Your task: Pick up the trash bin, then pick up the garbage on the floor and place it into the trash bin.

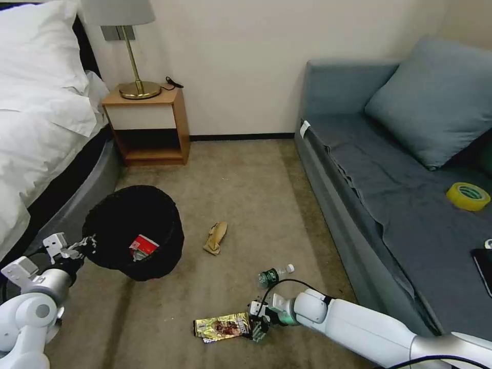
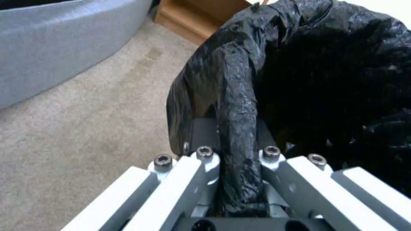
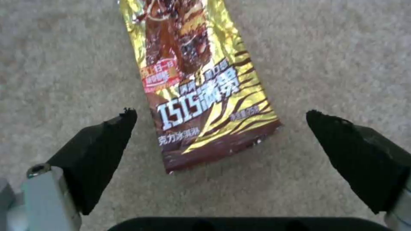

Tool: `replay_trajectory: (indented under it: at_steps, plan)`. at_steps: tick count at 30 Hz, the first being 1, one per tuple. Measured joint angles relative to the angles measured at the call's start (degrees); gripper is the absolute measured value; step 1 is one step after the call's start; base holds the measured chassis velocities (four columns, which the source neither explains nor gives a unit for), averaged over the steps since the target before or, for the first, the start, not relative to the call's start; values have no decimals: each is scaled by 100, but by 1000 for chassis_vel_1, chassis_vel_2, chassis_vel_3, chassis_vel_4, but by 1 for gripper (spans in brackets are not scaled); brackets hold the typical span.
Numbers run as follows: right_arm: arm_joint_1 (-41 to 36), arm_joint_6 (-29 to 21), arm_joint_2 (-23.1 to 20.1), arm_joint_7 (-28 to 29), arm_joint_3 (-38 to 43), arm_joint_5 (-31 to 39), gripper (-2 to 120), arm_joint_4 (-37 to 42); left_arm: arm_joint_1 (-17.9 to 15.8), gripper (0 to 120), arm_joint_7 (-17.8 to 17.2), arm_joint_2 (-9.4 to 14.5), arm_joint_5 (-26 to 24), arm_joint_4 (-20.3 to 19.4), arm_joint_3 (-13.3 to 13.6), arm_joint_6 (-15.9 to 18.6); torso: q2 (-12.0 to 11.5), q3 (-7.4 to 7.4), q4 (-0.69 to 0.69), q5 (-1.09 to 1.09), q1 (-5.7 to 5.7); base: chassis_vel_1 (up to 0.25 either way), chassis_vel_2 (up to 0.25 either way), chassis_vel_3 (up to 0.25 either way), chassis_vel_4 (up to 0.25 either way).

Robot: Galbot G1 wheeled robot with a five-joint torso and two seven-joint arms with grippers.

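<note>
The left arm enters low at the left of the head view, elbow bent, its wrist reaching forward and up. The left gripper (image 1: 84, 245) is clamped tight; in the left wrist view its fingers (image 2: 201, 166) press together from both sides on a fold of black bag at the rim of the trash bin (image 1: 134, 231).

The right arm stretches across from the lower right, its white forearm lying low and nearly level, wrist angled down toward the floor. The right gripper (image 1: 259, 328) is spread wide, its black fingertips (image 3: 102, 141) well apart and apparently holding nothing, straddling the near end of the snack wrapper (image 3: 201, 83).
</note>
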Motion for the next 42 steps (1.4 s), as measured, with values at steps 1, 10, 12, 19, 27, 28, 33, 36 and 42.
replay_trajectory:
  at_steps: [1,10,12,19,27,28,33,36,42]
  plan:
    - [-14,12,15,4,17,-59,100,-4,-1,4,5,0,0,18,-1,-13,0,0,0,0,0,0,0,0,0]
    - [-165,236,278,110,89,-609,100,-317,-19,4,36,-13,7,119,28,-63,0,0,0,0,0,0,0,0,0]
    - [-209,394,387,174,129,-757,100,-470,-19,4,55,7,10,164,21,-85,1,-1,-2,-6,0,0,0,0,0]
    - [-282,788,780,287,365,-1053,100,-957,-26,4,74,56,7,210,18,-111,3,-1,-4,-7,-1,0,0,0,0]
    - [-328,982,987,526,665,-1225,100,-1254,-48,4,78,57,16,226,64,-126,0,-1,5,6,-1,0,0,0,0]
    - [-345,1017,1006,538,722,-1260,100,-1287,-51,4,77,56,19,227,72,-128,0,0,4,4,0,0,0,0,0]
    - [-368,1081,1006,549,776,-1267,100,-1304,-52,4,80,53,30,227,90,-152,0,0,2,2,0,0,0,0,0]
    - [-371,1176,1013,554,804,-1274,93,-1336,-43,4,87,52,31,226,92,-156,0,0,1,0,0,0,0,0,0]
    - [-372,1284,1074,538,818,-1337,77,-1419,-26,4,94,59,31,216,83,-158,0,0,-2,-2,0,0,0,0,0]
